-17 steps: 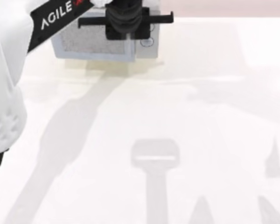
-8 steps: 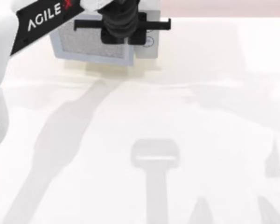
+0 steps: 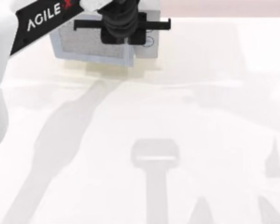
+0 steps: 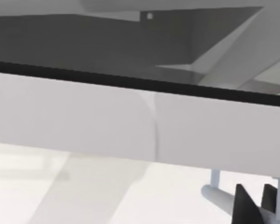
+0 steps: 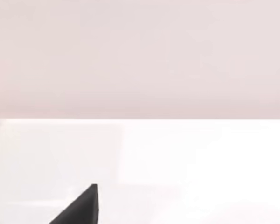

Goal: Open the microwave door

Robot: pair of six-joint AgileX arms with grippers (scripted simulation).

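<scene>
The left gripper (image 3: 130,39) sits at the stiff, hinged microwave door (image 3: 86,46)'s knob-side edge, finger state hidden from me.

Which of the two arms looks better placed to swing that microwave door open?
Left. Its gripper is already at the microwave door, at the table's far left. The right arm is not seen near the microwave.

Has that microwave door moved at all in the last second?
Yes. In the top view the microwave door has drifted a little toward the table's near edge, with the left gripper over it.
</scene>
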